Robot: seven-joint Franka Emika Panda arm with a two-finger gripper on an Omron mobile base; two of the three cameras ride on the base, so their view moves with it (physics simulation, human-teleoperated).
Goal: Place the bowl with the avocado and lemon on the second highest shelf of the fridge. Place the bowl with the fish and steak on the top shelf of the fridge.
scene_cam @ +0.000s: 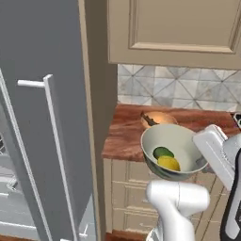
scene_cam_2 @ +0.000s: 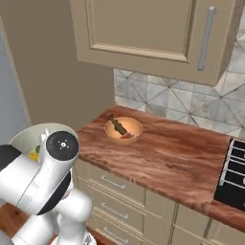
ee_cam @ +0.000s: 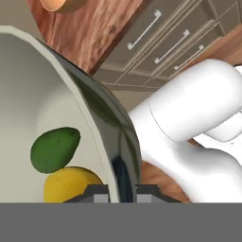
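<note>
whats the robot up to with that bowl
The gripper is shut on the rim of the pale bowl, which holds an avocado and a lemon, and carries it off the counter beside the fridge. The orange bowl with fish and steak sits on the wooden counter.

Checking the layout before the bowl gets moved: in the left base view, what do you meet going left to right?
Fridge with its bar handle → bowl with the avocado and lemon, avocado just left of lemon → gripper at its right rim.
</note>
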